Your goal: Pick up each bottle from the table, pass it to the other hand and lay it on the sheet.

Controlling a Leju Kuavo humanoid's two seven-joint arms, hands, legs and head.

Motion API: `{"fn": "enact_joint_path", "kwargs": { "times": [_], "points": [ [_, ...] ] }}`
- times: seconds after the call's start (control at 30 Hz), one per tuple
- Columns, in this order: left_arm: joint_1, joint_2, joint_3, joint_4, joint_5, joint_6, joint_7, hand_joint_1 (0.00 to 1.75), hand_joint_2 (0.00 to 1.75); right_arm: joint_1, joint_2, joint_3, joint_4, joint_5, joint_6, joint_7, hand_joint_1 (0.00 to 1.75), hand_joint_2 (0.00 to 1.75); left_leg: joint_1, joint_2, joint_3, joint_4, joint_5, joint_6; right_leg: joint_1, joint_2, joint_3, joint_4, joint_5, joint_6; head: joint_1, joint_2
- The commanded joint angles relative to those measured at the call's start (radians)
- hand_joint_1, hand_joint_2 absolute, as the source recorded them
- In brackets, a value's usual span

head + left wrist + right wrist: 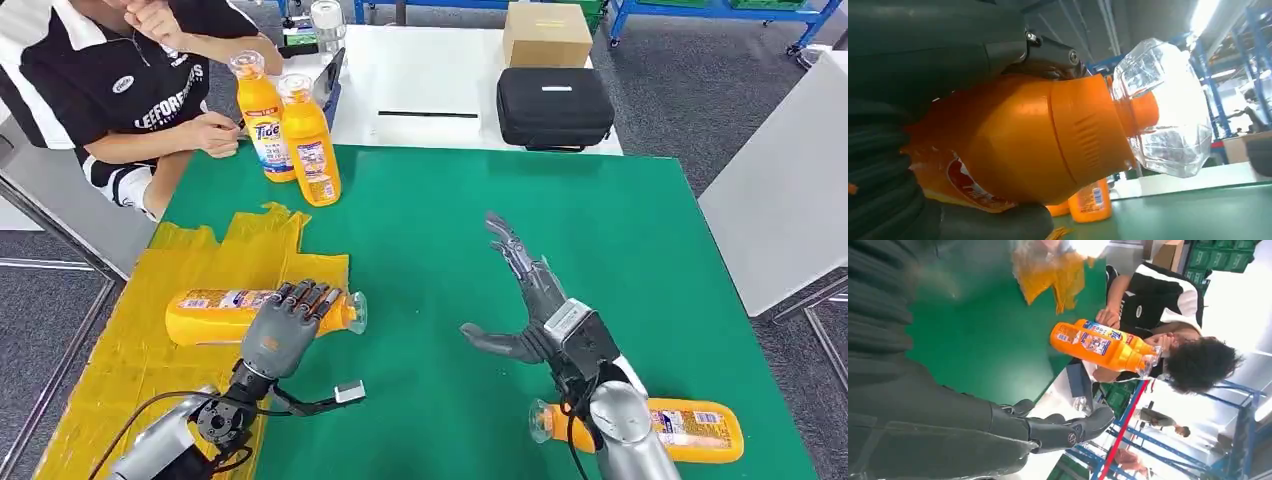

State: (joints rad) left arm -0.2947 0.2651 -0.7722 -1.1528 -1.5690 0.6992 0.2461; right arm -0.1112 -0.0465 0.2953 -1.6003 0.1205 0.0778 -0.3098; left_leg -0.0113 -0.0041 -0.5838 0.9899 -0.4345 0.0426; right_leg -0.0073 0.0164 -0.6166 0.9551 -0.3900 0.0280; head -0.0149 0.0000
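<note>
Head view: the left hand's fingers [305,296] curl over an orange bottle [215,314] held level above the yellow sheet [120,350], its clear cap [357,311] reaching past the sheet's edge over the green bench [620,230]. The left hand [283,325] grips the bottle near its neck; in the left wrist view the thumb and dark fingers wrap the orange body [1038,140] right behind the faceted cap [1168,107].

The right hand [530,305] hovers over the bare middle of the bench, its fingers spread and straight, thumb held out to the side, holding nothing. Just beside the right forearm, at the near edge, a second bottle [690,428] lies on its side.

At the far left of the bench two more bottles [290,130] stand upright, touching each other. A person in a black-and-white shirt [100,80] sits beside them. Beyond the green surface, a black case [555,105] and a cardboard box [545,35] rest on a white table [420,80].
</note>
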Motion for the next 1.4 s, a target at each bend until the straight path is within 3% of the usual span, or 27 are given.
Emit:
{"fn": "enact_joint_path", "kwargs": {
  "times": [0.03, 0.07, 0.1, 0.13, 0.6, 0.63, 0.67, 0.7, 0.73, 0.77, 1.03, 1.07, 1.1, 1.13, 1.17, 1.2, 1.27, 1.4],
  "points": [
    [0.009, -0.075, 0.148, 0.087, -0.002, -0.001, -0.051, 1.38, 1.75, -0.01, 0.004, 0.014, 0.042, 0.004, -0.013, 0.013, 0.0, 1.75, 0.001, 0.0, 0.004, -0.001, -0.002, -0.002, 0.001, -0.001, 0.004, -0.001, -0.002, 0.0, 0.001, 0.0],
    [0.009, -0.08, 0.158, 0.095, -0.002, -0.001, -0.057, 0.16, 1.75, -0.009, 0.004, 0.014, 0.041, 0.004, -0.013, 0.013, 0.0, 1.75, 0.002, 0.0, 0.011, 0.0, -0.006, -0.004, 0.002, -0.002, 0.012, 0.0, -0.005, -0.001, 0.0, 0.0],
    [0.017, -0.102, 0.197, 0.115, -0.002, -0.001, -0.087, 0.16, 1.75, -0.004, 0.005, 0.012, 0.037, 0.005, -0.014, 0.014, 0.0, 1.75, 0.001, 0.0, 0.006, -0.001, -0.002, -0.002, 0.001, -0.001, 0.006, -0.001, -0.002, 0.0, 0.001, 0.0],
    [0.016, -0.101, 0.2, 0.116, -0.002, -0.001, -0.093, 0.0, 1.75, -0.001, 0.004, 0.012, 0.036, 0.005, -0.014, 0.014, 0.0, 1.75, 0.001, 0.0, 0.006, -0.001, -0.002, -0.003, 0.001, -0.001, 0.007, -0.002, -0.002, 0.0, 0.001, 0.0],
    [0.062, -0.193, 0.377, 0.139, 0.014, -0.001, -0.271, 0.0, 1.75, 0.009, -0.004, 0.007, 0.027, 0.036, -0.022, 0.026, 0.0, 1.75, 0.0, 0.0, 0.006, -0.001, -0.002, -0.002, 0.001, -0.001, 0.006, -0.001, -0.002, 0.0, 0.0, 0.0],
    [0.076, -0.229, 0.455, 0.127, 0.042, -0.001, -0.347, 0.0, 1.75, 0.02, -0.009, 0.007, 0.016, 0.069, -0.03, 0.035, 0.0, 1.75, 0.0, 0.0, 0.004, -0.001, -0.002, -0.002, 0.0, -0.001, 0.005, -0.001, -0.002, 0.0, 0.0, 0.0],
    [0.076, -0.229, 0.455, 0.127, 0.042, -0.001, -0.347, 0.0, 1.75, 0.02, -0.009, 0.007, 0.016, 0.069, -0.03, 0.035, 0.0, 1.75, 0.001, 0.0, 0.006, -0.001, -0.003, -0.002, 0.001, -0.002, 0.007, -0.001, -0.003, 0.0, 0.0, 0.0],
    [0.091, -0.287, 0.583, 0.104, 0.098, -0.001, -0.468, 0.0, 1.75, 0.026, -0.025, 0.017, 0.004, 0.155, -0.045, 0.051, 0.0, 1.75, 0.001, -0.001, 0.005, -0.001, -0.002, -0.002, 0.001, -0.002, 0.005, -0.001, -0.002, 0.0, 0.0, 0.0],
    [0.091, -0.287, 0.583, 0.104, 0.098, -0.001, -0.468, 0.0, 1.75, 0.026, -0.025, 0.017, 0.004, 0.155, -0.045, 0.051, 0.0, 1.75, 0.001, -0.001, 0.007, 0.0, -0.004, -0.003, 0.001, -0.002, 0.008, -0.001, -0.004, 0.0, 0.0, 0.0],
    [0.093, -0.397, 0.806, 0.116, 0.172, -0.001, -0.686, 0.0, 1.75, 0.036, -0.049, 0.03, -0.016, 0.285, -0.044, 0.077, 0.0, 1.75, 0.001, -0.001, 0.005, 0.0, -0.003, -0.002, 0.001, -0.002, 0.006, -0.001, -0.003, 0.0, 0.0, 0.0],
    [0.093, -0.397, 0.806, 0.116, 0.172, -0.001, -0.686, 0.0, 1.75, 0.036, -0.049, 0.03, -0.016, 0.285, -0.044, 0.077, 0.0, 1.75, 0.0, 0.001, 0.006, 0.0, -0.003, -0.003, 0.0, 0.0, 0.006, -0.001, -0.002, -0.001, 0.0, 0.0],
    [0.062, -0.478, 0.978, 0.189, 0.282, -0.001, -0.882, 0.0, 1.75, 0.05, -0.068, 0.035, -0.029, 0.404, -0.052, 0.094, 0.0, 1.75, 0.0, 0.0, 0.005, 0.0, -0.003, -0.003, 0.0, -0.002, 0.006, -0.001, -0.002, -0.001, 0.0, 0.0],
    [0.035, -0.494, 0.985, 0.255, 0.414, -0.001, -0.944, 0.0, 1.75, 0.066, -0.085, 0.039, -0.042, 0.509, -0.062, 0.112, 0.0, 1.75, 0.0, -0.002, 0.004, 0.0, -0.002, -0.002, 0.0, -0.003, 0.004, -0.001, -0.002, 0.0, 0.0, 0.0],
    [0.03, -0.481, 0.913, 0.266, 0.565, -0.001, -0.944, 0.0, 1.75, 0.081, -0.105, 0.042, -0.054, 0.608, -0.089, 0.123, 0.0, 1.75, 0.0, -0.003, 0.006, 0.0, -0.003, -0.003, 0.001, -0.004, 0.007, -0.001, -0.003, -0.001, 0.001, 0.0],
    [0.032, -0.428, 0.767, 0.248, 0.813, -0.006, -0.944, 0.0, 1.75, 0.108, -0.119, 0.036, -0.074, 0.708, -0.094, 0.119, 0.0, 1.75, 0.0, -0.004, 0.005, -0.001, -0.002, -0.002, 0.0, -0.005, 0.006, -0.001, -0.002, 0.0, 0.0, 0.0],
    [0.053, -0.413, 0.725, 0.16, 0.964, -0.094, -0.944, 0.0, 1.75, 0.125, -0.138, 0.038, -0.089, 0.768, -0.089, 0.114, 0.0, 1.75, 0.0, -0.005, 0.007, -0.001, -0.003, -0.003, 0.001, -0.006, 0.009, -0.001, -0.004, 0.0, 0.0, 0.0],
    [0.097, -0.412, 0.75, -0.027, 1.258, -0.337, -0.925, 0.0, 1.75, 0.166, -0.207, 0.06, -0.12, 0.957, -0.093, 0.121, 0.0, 1.75, 0.0, -0.005, 0.003, 0.0, -0.002, -0.002, 0.001, -0.006, 0.004, 0.0, -0.003, 0.0, 0.0, 0.0],
    [0.125, -0.388, 0.766, -0.149, 1.368, -0.415, -0.899, 0.0, 1.75, 0.27, -0.296, 0.044, -0.196, 1.029, -0.072, 0.091, 0.0, 1.75, 0.001, -0.006, 0.002, 0.001, -0.003, -0.002, 0.001, -0.007, 0.004, 0.0, -0.004, 0.0, 0.0, 0.0]
  ]
}}
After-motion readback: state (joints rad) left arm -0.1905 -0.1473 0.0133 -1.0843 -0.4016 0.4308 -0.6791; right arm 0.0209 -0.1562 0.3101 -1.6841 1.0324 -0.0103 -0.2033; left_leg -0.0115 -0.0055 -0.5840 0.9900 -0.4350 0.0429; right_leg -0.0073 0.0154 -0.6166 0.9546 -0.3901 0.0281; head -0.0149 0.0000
